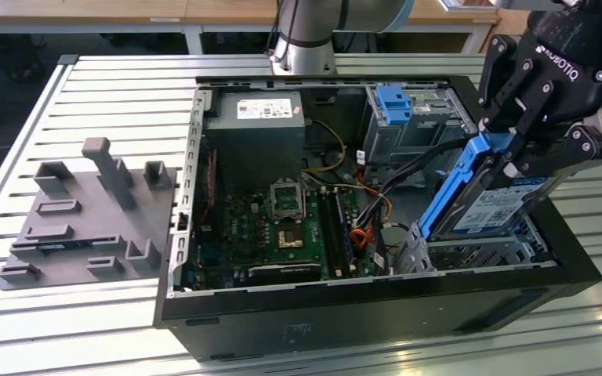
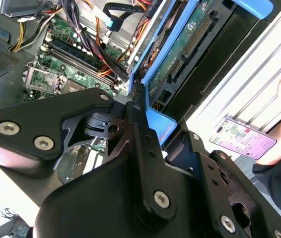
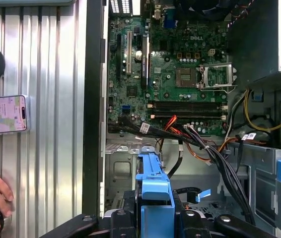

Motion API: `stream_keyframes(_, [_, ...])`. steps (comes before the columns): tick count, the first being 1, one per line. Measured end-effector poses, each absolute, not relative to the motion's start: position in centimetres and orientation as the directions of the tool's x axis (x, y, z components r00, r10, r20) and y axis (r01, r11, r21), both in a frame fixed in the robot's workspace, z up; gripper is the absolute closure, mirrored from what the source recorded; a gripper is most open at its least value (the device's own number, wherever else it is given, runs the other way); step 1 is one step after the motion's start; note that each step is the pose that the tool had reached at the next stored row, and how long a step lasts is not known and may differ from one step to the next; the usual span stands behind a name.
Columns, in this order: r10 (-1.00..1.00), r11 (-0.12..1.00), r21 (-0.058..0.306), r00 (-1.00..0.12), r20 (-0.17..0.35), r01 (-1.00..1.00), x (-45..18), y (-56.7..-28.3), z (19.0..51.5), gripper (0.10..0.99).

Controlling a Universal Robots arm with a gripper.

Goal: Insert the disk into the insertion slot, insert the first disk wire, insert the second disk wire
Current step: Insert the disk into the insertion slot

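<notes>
Gripper: the gripper (image 1: pixel 513 153) is grasping the disk (image 1: pixel 492 205) by its blue carrier.
Disk: it is tilting steeply, its long axis pointing down from the gripper.
Slot: the insertion slot (image 1: pixel 481 252) is lying just under the disk's lower end, at the exterior view's near right.

Jaws clamped on tilted disk (image 1: pixel 495 205), lower edge just above insertion slot (image 1: pixel 481 252), open computer case (image 1: pixel 385 313)

Pincer (image 1: pixel 536 163) hides disk (image 1: pixel 495 207) top (partly).
</notes>
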State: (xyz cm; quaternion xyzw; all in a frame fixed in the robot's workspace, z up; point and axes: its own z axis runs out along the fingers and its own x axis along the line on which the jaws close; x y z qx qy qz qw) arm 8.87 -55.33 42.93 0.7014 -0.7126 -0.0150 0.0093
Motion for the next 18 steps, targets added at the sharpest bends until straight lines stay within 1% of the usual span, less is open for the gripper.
stream_keyframes(18, [-1.000, 0.016, 0.034, -0.016, -0.008, -0.999, 8.87, -55.33, 41.91, 0.722])
